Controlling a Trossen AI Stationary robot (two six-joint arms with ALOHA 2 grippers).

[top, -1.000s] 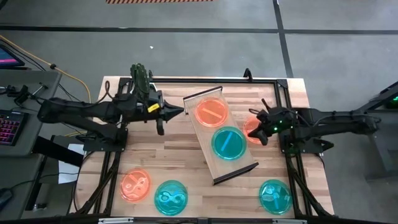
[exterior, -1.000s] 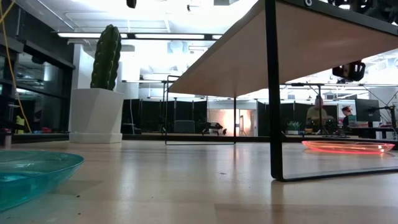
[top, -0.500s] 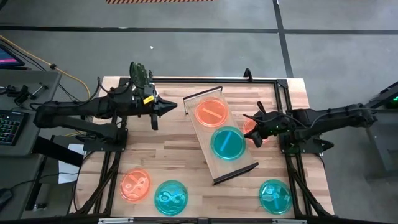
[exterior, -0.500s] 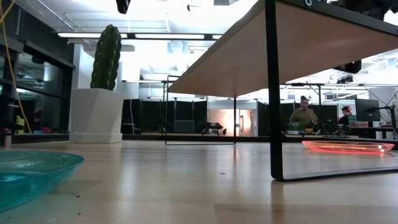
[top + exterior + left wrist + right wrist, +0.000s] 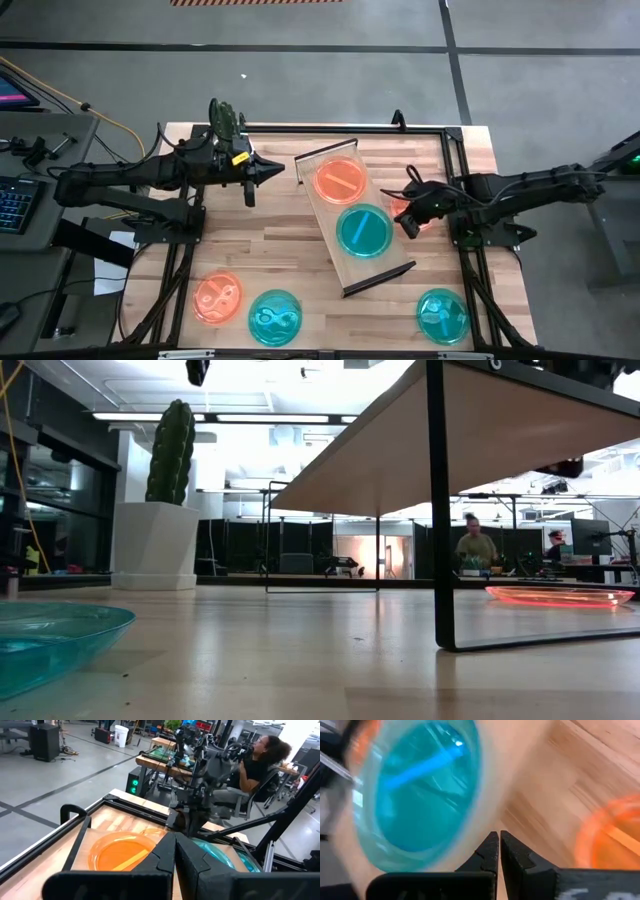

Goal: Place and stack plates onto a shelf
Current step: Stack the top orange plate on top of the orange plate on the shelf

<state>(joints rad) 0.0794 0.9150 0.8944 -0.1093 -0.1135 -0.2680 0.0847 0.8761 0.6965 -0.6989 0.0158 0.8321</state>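
The shelf point(image 5: 355, 222) lies slanted mid-table, with an orange plate point(image 5: 340, 180) and a teal plate point(image 5: 365, 230) resting flat on its board. A second orange plate point(image 5: 403, 201) rests on the tabletop just right of the shelf, half hidden under my right gripper point(image 5: 407, 218). That gripper is shut point(image 5: 497, 845) and hovers above this plate point(image 5: 560, 596). My left gripper point(image 5: 278, 168) is shut point(image 5: 175, 847) and hangs in the air left of the shelf's far end. An orange plate point(image 5: 217, 297) and two teal plates point(image 5: 274, 317) point(image 5: 441, 315) sit along the near edge.
A black frame point(image 5: 400, 126) runs along the table's far and side edges. In the low view the shelf's dark leg point(image 5: 436, 510) stands on the table, and a teal plate point(image 5: 50, 640) lies close to the camera. People sit beyond the table point(image 5: 260, 760).
My left gripper has drawn back a little from the shelf toward the table's far-left. My right gripper has moved over the orange plate toward the shelf and dipped slightly. Both stay shut. No plate has moved.
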